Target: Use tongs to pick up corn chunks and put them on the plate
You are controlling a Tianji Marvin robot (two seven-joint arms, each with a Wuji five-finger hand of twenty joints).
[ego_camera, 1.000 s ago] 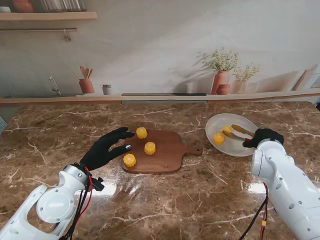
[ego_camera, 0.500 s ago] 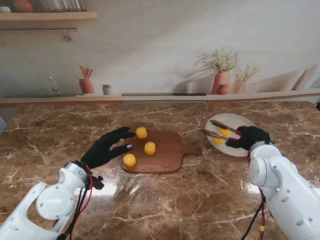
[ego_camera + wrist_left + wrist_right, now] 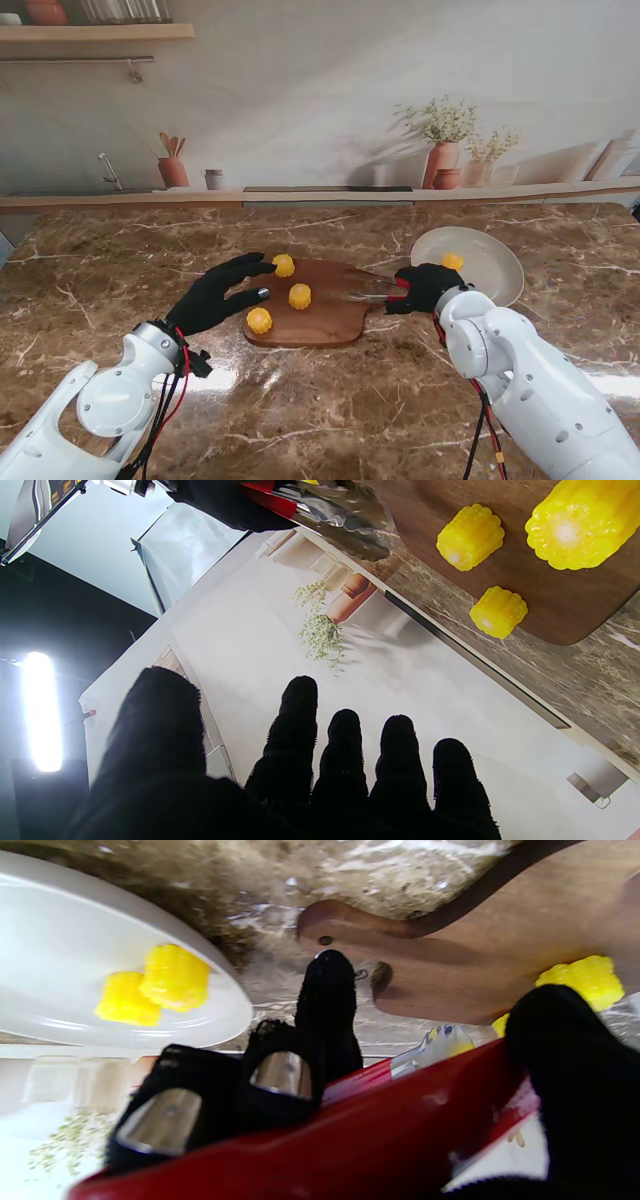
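Note:
Three yellow corn chunks (image 3: 300,296) lie on the wooden cutting board (image 3: 335,315); the left wrist view shows them too (image 3: 470,536). My right hand (image 3: 425,285) is shut on the red-handled tongs (image 3: 350,1140). Their metal tips (image 3: 356,291) reach over the board's right part, blurred, with nothing seen between them. The white plate (image 3: 490,275) sits to the right with corn (image 3: 452,261) on it; two chunks (image 3: 175,977) show in the right wrist view. My left hand (image 3: 215,295) rests open at the board's left edge, fingers spread.
The board's handle (image 3: 393,300) points toward the plate, just under my right hand. A ledge at the back of the marble counter carries terracotta pots (image 3: 442,160) and a utensil jar (image 3: 173,170).
My right hand has swung the tongs leftward from over the plate to over the cutting board, leaving corn on the plate. The left hand has barely moved.

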